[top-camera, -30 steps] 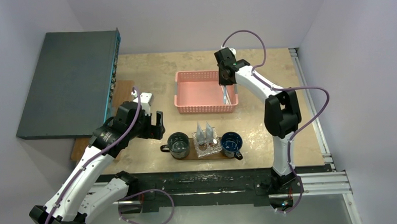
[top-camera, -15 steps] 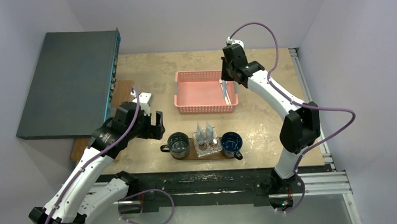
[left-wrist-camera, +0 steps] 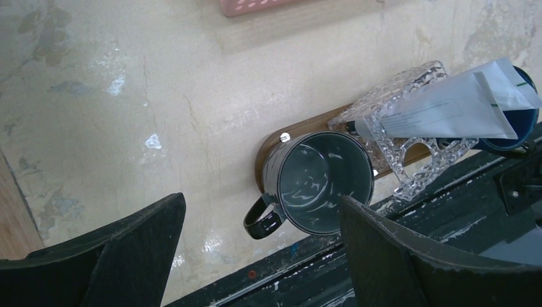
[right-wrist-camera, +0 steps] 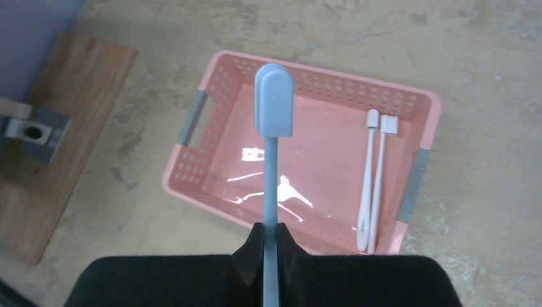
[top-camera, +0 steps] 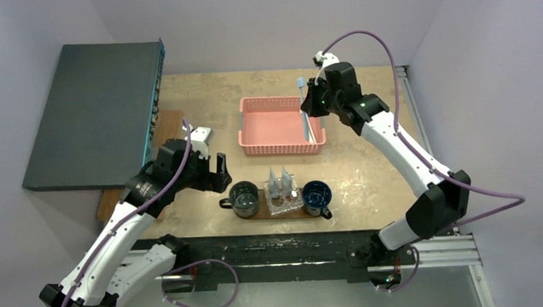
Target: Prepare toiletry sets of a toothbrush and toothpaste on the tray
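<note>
The beige surface point(top-camera: 366, 170) carries the pink basket point(top-camera: 282, 151) midway between its side edges, toward the far edge. The brown tray point(left-wrist-camera: 300, 126) lies at the near edge, bearing a dark mug point(left-wrist-camera: 319, 182), a blue mug point(top-camera: 317, 195) and, between them, a clear glass holder point(left-wrist-camera: 415, 166) with toothpaste tubes point(left-wrist-camera: 447, 109) in it. The left gripper point(left-wrist-camera: 259, 208) hangs released beside the dark mug. The right gripper point(right-wrist-camera: 268, 233), above the basket's right end, is clenched on a pale blue toothbrush point(right-wrist-camera: 271, 166). Two white toothbrushes point(right-wrist-camera: 371, 185) lie inside the basket.

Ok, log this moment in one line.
right pincer: shut on toothbrush, over basket | left pincer: open, near mug | two toothbrushes in basket
</note>
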You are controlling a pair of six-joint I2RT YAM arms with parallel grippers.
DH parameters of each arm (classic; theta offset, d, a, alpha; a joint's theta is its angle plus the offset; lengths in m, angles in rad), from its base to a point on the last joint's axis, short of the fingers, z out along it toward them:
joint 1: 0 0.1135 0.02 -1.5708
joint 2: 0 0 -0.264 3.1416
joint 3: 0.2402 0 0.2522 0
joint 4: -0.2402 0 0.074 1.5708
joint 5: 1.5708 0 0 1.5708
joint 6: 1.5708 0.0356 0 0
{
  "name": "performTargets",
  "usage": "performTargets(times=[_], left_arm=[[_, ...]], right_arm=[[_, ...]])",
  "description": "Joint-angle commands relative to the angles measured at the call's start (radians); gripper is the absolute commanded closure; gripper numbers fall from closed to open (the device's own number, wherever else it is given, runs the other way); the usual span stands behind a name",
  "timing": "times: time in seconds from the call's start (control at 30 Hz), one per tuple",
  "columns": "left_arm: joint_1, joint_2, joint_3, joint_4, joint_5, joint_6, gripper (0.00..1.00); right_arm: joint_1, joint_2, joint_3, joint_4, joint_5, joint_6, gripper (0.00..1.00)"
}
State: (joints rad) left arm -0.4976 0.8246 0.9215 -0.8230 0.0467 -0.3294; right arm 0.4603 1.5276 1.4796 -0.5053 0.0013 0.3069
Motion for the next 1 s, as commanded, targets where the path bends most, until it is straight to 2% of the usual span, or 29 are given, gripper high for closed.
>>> performTargets(times=[0.0, 0.43, 0.7, 0.97], left_arm=[[0.005, 0.000, 0.047, 0.040, 0.096, 0.017, 0.10], [0.006, 0.044, 0.280, -0.001, 0.447, 0.047, 0.10], [0.006, 0.057, 0.330, 0.029, 0.613, 0.005, 0.10], [0.006, 0.052, 0.344, 0.058, 0.773, -0.029, 0.10]], right_arm=[[0.005, -0.111, -0.031, 0.006, -0.199, -0.062, 1.00], [0.044, -0.286, -0.106, -0.072, -0.607, -0.163, 1.00], [0.167, -0.330, -0.145, -0.141, -0.744, -0.247, 1.00], [0.203, -0.362, -0.192, -0.175, -0.921, -0.302, 1.00]])
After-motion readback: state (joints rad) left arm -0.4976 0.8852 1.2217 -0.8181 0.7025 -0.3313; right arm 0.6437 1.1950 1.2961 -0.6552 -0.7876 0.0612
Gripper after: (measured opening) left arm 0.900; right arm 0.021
